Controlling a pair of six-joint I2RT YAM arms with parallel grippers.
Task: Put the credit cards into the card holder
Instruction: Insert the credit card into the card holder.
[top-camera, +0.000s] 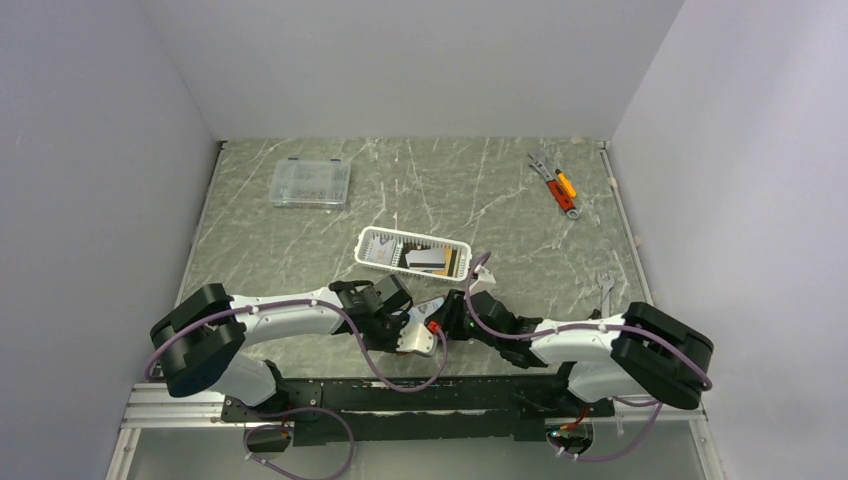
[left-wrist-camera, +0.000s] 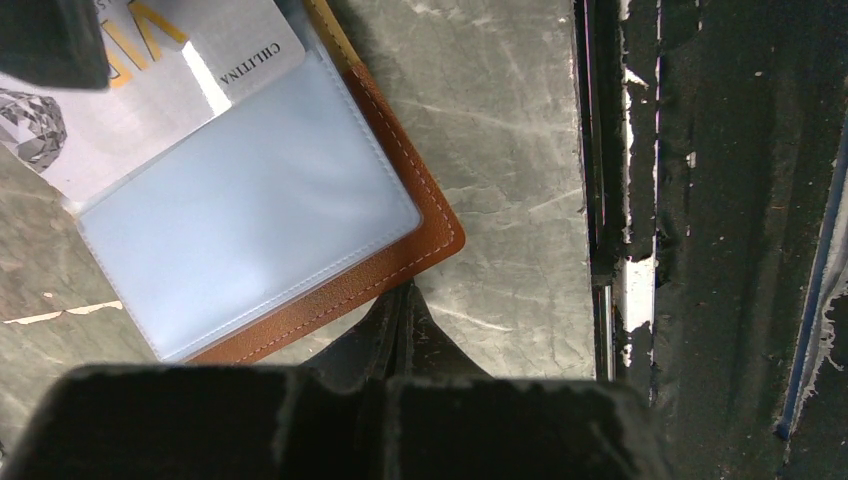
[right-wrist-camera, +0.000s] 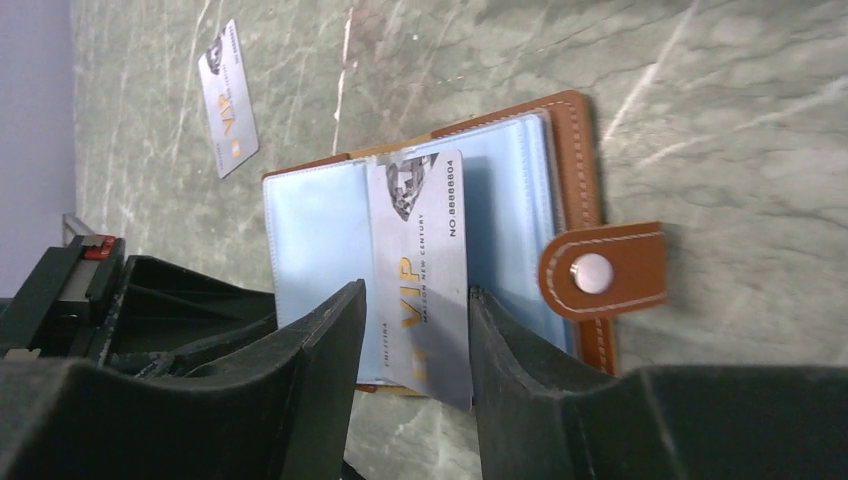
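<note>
The card holder (right-wrist-camera: 310, 240) lies open on the marble table, brown leather outside, pale blue sleeves inside, with its snap tab (right-wrist-camera: 600, 272) to the right. A grey-white VIP credit card (right-wrist-camera: 420, 230) lies across its sleeves, partly tucked in. My right gripper (right-wrist-camera: 415, 295) is open around the card's near end; one finger touches the card's edge and the other stands clear. Another grey-white card (right-wrist-camera: 228, 98) lies flat on the table beyond. My left gripper (left-wrist-camera: 410, 300) is shut, its tips at the card holder's (left-wrist-camera: 250, 220) brown border. More cards (top-camera: 425, 258) sit in the basket.
A white slotted basket (top-camera: 366, 245) stands just behind the grippers. A clear compartment box (top-camera: 311, 183) is at the back left, hand tools (top-camera: 555, 183) at the back right and a wrench (top-camera: 604, 287) at the right. The table's near edge (left-wrist-camera: 590, 200) runs close to the card holder.
</note>
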